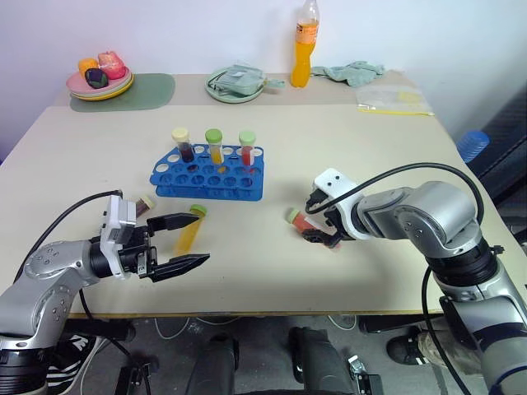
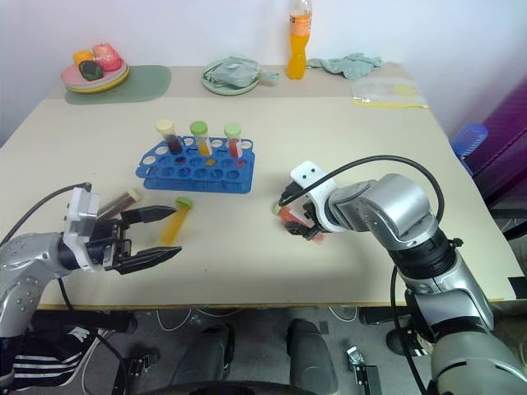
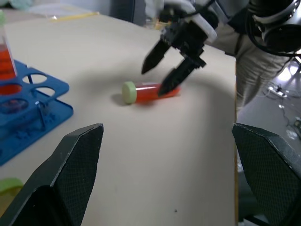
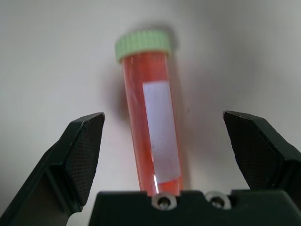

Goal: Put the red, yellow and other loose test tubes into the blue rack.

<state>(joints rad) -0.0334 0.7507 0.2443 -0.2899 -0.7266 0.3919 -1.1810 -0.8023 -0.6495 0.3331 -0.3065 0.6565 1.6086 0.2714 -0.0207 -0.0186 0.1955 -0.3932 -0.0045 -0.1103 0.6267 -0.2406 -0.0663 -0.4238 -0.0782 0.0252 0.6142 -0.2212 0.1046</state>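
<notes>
1. Left eye view: a matte beige desk (image 1: 346, 148) fills the middle of the frame. Left of centre stands the blue rack (image 1: 209, 174), a plastic grid of round holes, with three capped tubes upright in its back row. Lower left, the left gripper (image 1: 193, 241) points toward the frame's right, its tapered black fingers spread with nothing between them. Just behind them lies the yellow tube (image 1: 190, 231), a clear cylinder with a green cap, and a dark tube (image 1: 145, 203) lies near the wrist. Right of centre, the right gripper (image 1: 317, 224) tilts down over the red tube (image 1: 301, 220), which lies flat on the desk; its fingers are parted on either side and I cannot tell whether they touch it.

2. Right eye view: along the top edge sit a plate of fruit (image 2: 95, 69) at upper left, a round green dish (image 2: 231, 74) and an orange drink bottle (image 2: 300, 41) near the top centre, and a crumpled cloth (image 2: 349, 64) to its right.

3. Left wrist view: two textured black fingertips (image 3: 75, 160) stand wide apart in the bottom corners. In the centre, the red tube lies on its side with its pale green cap toward the rack at the left edge.

4. Right wrist view: the red tube, smooth and translucent with a white label and a ribbed green cap, lies in the centre between the released fingers (image 4: 80, 150).
</notes>
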